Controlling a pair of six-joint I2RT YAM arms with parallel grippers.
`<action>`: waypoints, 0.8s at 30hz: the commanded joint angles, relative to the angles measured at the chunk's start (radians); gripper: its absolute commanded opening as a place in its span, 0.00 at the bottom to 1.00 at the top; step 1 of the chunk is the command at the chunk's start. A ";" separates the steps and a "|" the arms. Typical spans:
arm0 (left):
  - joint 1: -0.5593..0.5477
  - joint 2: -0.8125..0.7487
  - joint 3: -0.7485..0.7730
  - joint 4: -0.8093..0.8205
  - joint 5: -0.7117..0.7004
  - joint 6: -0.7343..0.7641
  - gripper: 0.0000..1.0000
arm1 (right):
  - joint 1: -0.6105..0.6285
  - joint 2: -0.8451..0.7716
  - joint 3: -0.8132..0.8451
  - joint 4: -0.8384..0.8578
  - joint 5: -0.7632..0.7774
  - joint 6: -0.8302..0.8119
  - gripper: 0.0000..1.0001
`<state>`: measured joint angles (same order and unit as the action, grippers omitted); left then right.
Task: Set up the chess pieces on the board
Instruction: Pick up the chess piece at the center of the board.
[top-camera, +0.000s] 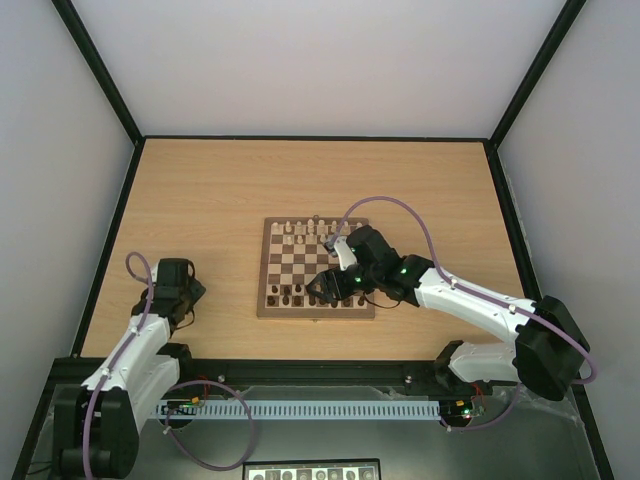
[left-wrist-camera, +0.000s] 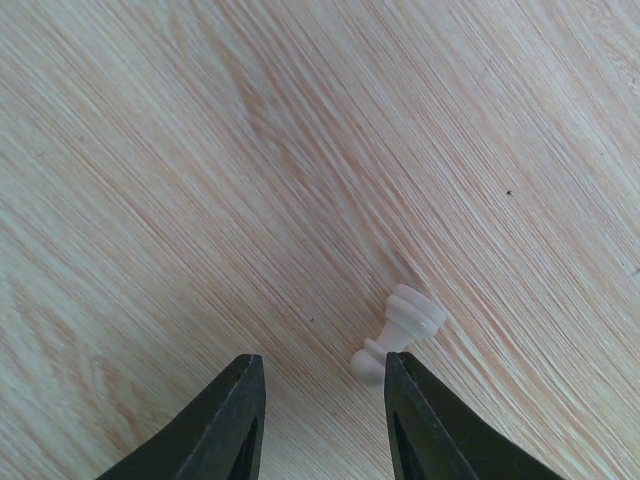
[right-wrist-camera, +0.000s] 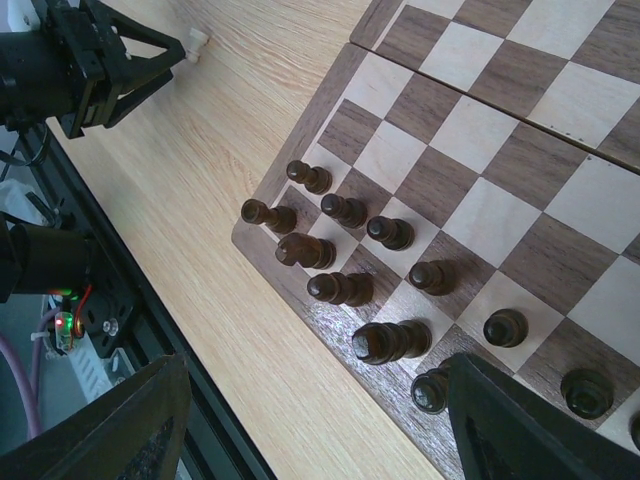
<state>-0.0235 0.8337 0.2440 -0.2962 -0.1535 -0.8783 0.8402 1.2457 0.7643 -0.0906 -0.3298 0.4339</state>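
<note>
Partly done, I judge: pale cream chess pieces (top-camera: 305, 234) stand on the far rows of the square checked wooden board (top-camera: 316, 268). One pale pawn (left-wrist-camera: 400, 332) lies toppled on the light-wood desk (top-camera: 200, 200), well left, just beside the half-open, empty left pincer (left-wrist-camera: 322, 368). The right pincer (right-wrist-camera: 318, 372) gapes empty over the near rows.

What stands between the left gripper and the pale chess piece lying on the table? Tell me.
Nothing visible does. The pale chess piece lies on its side on the table, just beyond the left gripper, off-centre by the tip of one finger rather than in the gap. The jaws stand partly open and empty.
</note>
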 joint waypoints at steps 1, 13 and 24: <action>-0.014 0.020 0.027 0.028 -0.008 0.027 0.35 | 0.011 -0.006 -0.010 0.005 -0.008 -0.007 0.71; -0.095 0.141 0.099 0.040 -0.092 0.022 0.34 | 0.016 -0.011 -0.010 0.000 0.004 -0.009 0.71; -0.095 0.197 0.124 0.041 -0.103 0.027 0.35 | 0.019 -0.008 -0.010 -0.001 0.006 -0.011 0.71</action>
<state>-0.1150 1.0050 0.3420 -0.2558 -0.2295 -0.8589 0.8513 1.2457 0.7643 -0.0902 -0.3286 0.4328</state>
